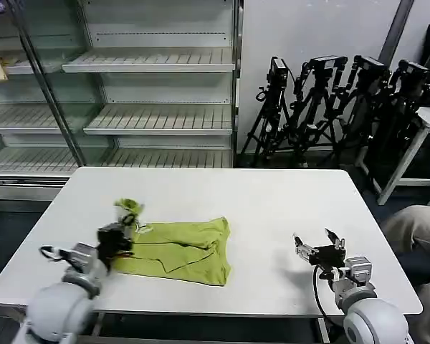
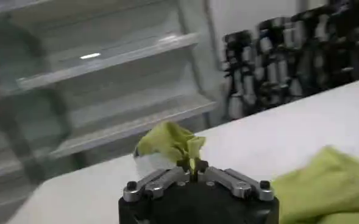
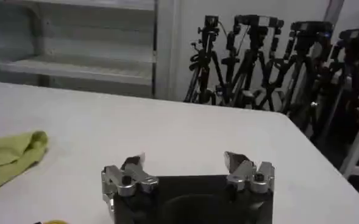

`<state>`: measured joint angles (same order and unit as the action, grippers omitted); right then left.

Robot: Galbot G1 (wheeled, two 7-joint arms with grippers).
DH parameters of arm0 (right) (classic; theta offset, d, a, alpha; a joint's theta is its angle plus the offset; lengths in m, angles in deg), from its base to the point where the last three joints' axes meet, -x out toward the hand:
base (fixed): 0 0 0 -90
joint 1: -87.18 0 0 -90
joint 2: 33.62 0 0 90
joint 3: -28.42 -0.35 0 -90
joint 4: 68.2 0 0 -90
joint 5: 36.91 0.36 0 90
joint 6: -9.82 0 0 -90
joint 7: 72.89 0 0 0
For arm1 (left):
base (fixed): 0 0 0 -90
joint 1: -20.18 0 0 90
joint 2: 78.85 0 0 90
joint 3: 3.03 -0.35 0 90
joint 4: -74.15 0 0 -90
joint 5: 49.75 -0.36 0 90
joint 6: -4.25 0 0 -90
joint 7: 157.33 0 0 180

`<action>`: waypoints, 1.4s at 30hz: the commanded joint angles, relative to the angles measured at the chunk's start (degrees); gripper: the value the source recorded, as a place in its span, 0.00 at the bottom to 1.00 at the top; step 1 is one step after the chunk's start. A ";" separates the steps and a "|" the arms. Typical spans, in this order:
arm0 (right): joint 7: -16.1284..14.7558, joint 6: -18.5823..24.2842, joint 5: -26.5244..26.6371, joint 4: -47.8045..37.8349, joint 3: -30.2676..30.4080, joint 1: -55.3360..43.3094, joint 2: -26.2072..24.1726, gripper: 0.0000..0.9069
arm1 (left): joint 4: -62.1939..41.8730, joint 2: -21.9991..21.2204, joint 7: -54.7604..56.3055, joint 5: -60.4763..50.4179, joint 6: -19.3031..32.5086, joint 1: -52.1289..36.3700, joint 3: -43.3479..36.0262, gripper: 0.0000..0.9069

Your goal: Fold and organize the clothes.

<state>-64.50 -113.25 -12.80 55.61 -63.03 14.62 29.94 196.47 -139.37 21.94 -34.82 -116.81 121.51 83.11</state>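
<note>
1 left gripper (image 2: 193,168) pinches lime shirt (image 1: 183,251); right gripper (image 3: 187,164) spread.

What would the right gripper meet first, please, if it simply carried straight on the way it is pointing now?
Probably nothing soon. The right gripper is open and points across bare table toward the far edge, with the tripods beyond it. The shirt lies off to the side, though depth is hard to judge.

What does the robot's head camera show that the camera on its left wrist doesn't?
Head view alone: the whole white table, the open right gripper hovering over its bare part, away from the shirt, and the shirt's partly folded body. Left wrist view alone: up close, the left gripper shut on a pinched-up bunch of the shirt. Both: the shirt, table, shelves and tripods behind.
</note>
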 commanded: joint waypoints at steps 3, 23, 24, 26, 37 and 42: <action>-0.03 0.00 -0.14 -0.31 -1.96 0.47 0.46 1.00 | 1.17 -7.31 -1.30 -8.27 -0.01 -2.75 -19.22 0.01; -0.04 0.00 -0.56 -0.31 -1.94 0.68 0.97 1.00 | -4.67 -9.12 1.96 -6.63 -1.98 -7.27 -21.39 0.01; -0.04 0.01 -0.55 -0.28 -1.96 0.75 0.98 1.00 | -4.94 -8.97 2.16 -6.18 -1.99 -7.56 -21.12 0.01; -0.05 0.01 -0.55 -0.22 -2.02 0.79 1.01 1.00 | -5.23 -8.92 2.63 -4.72 -2.02 -7.73 -21.08 0.11; -0.08 -0.03 -0.55 -0.37 -1.30 0.13 1.11 1.00 | -1.31 -10.13 8.86 7.75 2.80 -8.37 -19.96 1.00; -0.25 -0.03 -0.55 -0.58 -0.17 -0.91 1.40 1.00 | 1.27 -6.76 12.45 9.04 2.00 -7.80 -11.63 1.00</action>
<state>-64.67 -113.26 -13.35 55.20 -64.03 14.42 31.21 194.38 -148.45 29.57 -32.34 -116.20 113.60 64.18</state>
